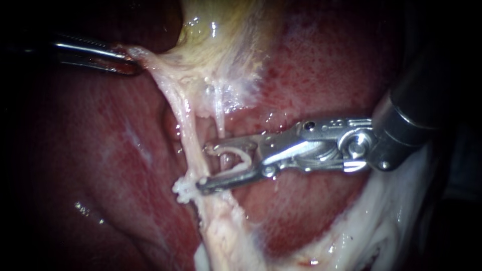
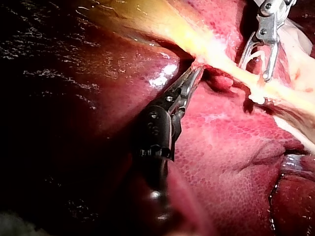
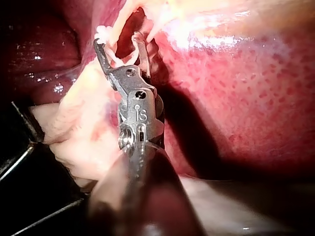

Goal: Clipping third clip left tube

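Endoscope view, with both wrist views in support.

TRAINEE: What lies round the left tube [image 1: 192, 135]?

OPERATOR: The liver [image 1: 100, 150] lies behind it and to both sides, and the gallbladder [image 1: 221, 35] is at its upper end. The tube runs pale and taut downward from there.

TRAINEE: And the instruments?

OPERATOR: My left instrument [image 1: 124, 61] is well off to the tube's left. Its jaws are closed on pale tissue [image 1: 145, 57] at the gallbladder's edge, which I judge holds the tube straight. My right instrument [image 1: 204, 168] comes across from the tube's right. Its jaws stand wide, carrying a loaded clip [image 1: 241, 159], with their tips right at the tube. I cannot tell whether the tube lies fully between them.

TRAINEE: Anything on the tube?

OPERATOR: A white clip [image 1: 182, 190] sits low on it, just beside the lower jaw's tip.

TRAINEE: Which step, then?

OPERATOR: Positioning, I judge; the loaded clip is not yet squeezed. The next move calls for easing the jaws across, square to the tube, until it sits deep in the clip. They must stay clear of the thinner tube [image 1: 220, 115] alongside, and only then close.
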Robot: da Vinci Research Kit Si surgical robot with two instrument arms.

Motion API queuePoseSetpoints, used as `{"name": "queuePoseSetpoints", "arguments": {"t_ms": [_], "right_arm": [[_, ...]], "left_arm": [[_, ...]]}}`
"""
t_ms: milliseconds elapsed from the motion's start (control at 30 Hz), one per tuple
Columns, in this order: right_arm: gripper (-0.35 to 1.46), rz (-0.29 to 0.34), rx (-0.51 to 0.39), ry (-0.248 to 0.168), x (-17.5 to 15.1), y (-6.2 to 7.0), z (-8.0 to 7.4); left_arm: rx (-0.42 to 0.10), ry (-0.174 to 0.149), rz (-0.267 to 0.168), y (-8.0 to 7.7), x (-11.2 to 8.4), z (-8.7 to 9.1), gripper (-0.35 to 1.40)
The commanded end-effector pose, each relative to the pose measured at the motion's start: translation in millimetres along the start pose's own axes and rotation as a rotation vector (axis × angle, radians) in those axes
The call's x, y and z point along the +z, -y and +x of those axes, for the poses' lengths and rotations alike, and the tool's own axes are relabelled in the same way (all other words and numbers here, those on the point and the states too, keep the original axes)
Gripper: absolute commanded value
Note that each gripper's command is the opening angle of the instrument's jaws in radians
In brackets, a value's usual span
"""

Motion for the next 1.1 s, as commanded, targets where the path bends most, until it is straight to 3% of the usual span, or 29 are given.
{"name": "queuePoseSetpoints", "arguments": {"t_ms": [33, 267, 533, 800, 1100], "right_arm": [[0.49, -0.002, 0.011, -0.003, 0.0, -0.1, -0.1], [0.49, 0.043, 0.051, -0.033, 0.9, -1.0, -0.2], [0.49, 0.135, 0.110, -0.109, 3.1, -1.2, 1.0], [0.49, 0.182, 0.132, -0.169, 4.7, -0.7, 2.9], [0.46, 0.201, 0.152, -0.215, 3.1, 0.2, 6.3]], "left_arm": [[0.000, 0.000, 0.000, 0.0, 0.0, 0.0, -0.35], [0.000, 0.000, 0.002, 0.0, 0.2, -0.1, -0.35], [0.000, 0.000, 0.002, 0.0, 0.2, -0.1, -0.35], [0.000, 0.000, 0.002, 0.0, 0.3, 0.0, -0.35], [0.000, 0.000, 0.003, -0.1, 0.4, 0.0, -0.35]]}}
